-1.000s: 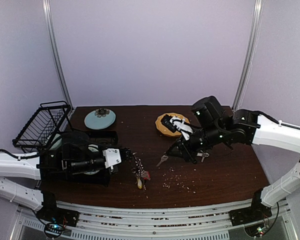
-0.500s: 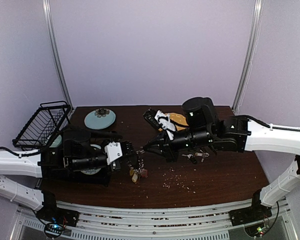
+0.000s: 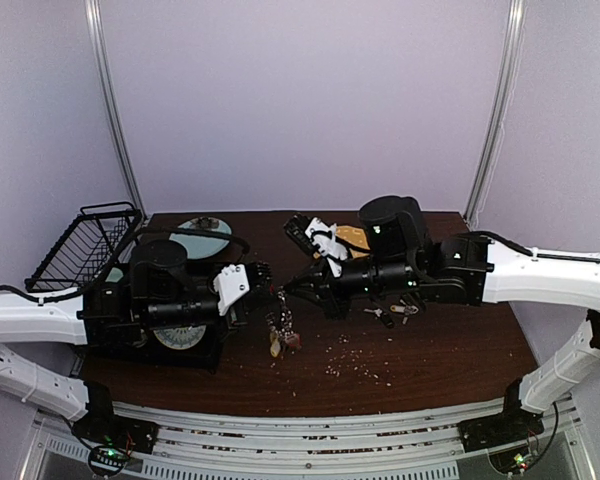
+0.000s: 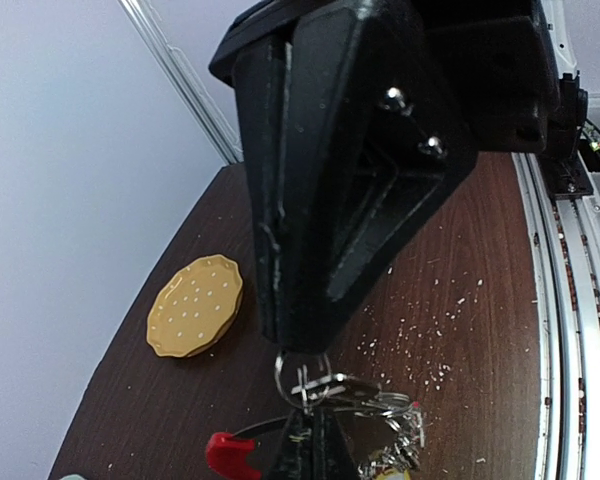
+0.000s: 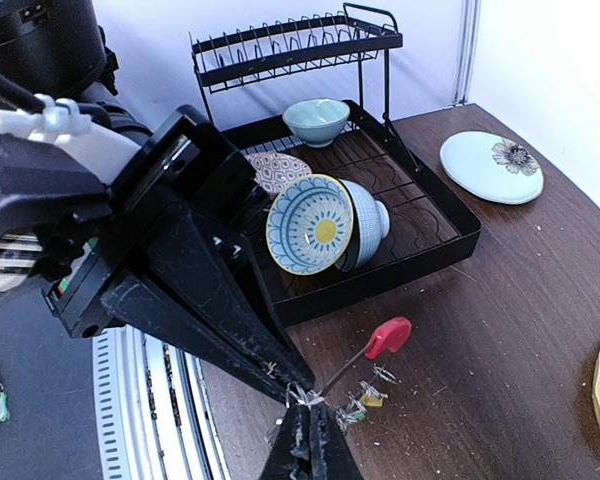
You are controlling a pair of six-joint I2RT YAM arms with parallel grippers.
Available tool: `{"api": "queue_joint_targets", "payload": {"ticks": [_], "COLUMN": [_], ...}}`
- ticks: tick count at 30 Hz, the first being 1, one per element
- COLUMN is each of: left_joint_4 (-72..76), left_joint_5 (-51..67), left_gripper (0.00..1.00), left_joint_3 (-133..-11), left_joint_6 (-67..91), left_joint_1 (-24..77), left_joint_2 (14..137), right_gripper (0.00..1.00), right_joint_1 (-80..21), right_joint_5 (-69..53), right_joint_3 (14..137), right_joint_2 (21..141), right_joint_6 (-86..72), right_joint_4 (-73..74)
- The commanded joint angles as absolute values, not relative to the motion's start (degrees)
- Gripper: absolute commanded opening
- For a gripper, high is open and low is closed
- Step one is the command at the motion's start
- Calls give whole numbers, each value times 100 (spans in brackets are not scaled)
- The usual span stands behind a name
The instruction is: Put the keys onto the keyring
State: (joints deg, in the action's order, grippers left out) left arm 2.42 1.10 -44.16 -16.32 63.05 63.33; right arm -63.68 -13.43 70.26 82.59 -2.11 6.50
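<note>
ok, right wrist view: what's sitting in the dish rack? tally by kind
Dish rack, visible items:
Bowls: 3 (teal bowl, blue-and-yellow bowl, pale blue ribbed bowl)
Patterned dish, plate or bowl unclear: 1
Total: 4. Part of the rack is hidden, so there may be more.

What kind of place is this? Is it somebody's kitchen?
Probably a robot lab, not a home kitchen. A left arm and a right arm stand at a table edge, plain walls close it in, and the dish rack seems just for practice.
</note>
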Motion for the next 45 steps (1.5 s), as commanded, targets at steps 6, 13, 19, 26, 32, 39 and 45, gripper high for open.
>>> {"api": "queue_joint_targets", "payload": {"ticks": [6, 13, 19, 26, 32, 39, 45], "left_joint_4": [508, 475, 416, 460, 483, 533, 543], "left_joint_5": [238, 231, 71, 169, 121, 112, 112], "left_gripper": [0, 0, 0, 0, 0, 0, 0], "left_joint_3": [-4588, -4624, -4633, -4605, -4588, -4553, -4548], "left_joint_6": [-1529, -1502, -1525, -1479, -1511, -1511, -1538], "left_joint_1": [6275, 6275, 6222, 6182, 6179, 6179, 6179], "left_joint_2": [6258, 6276, 6278, 6293, 6267, 6199, 6138], "right_gripper": [0, 0, 0, 0, 15, 28, 31], "right_joint_1": [-6398, -6398, -6130, -5747, -5450, -5780, -5924], "right_joint_5": [-783, -714, -985, -1842, -2792, -3473, -3046], "right_joint_3": [7245, 7268, 7047, 6397, 5935, 5150, 4733], "right_joint_2": [8236, 8273, 8038, 7664, 7757, 7922, 7912], "right_joint_6": [-146, -94, -340, -712, -1198, -1359, -977], "right_joint_4": [614, 705, 694, 211, -196, -1659, -2423]}}
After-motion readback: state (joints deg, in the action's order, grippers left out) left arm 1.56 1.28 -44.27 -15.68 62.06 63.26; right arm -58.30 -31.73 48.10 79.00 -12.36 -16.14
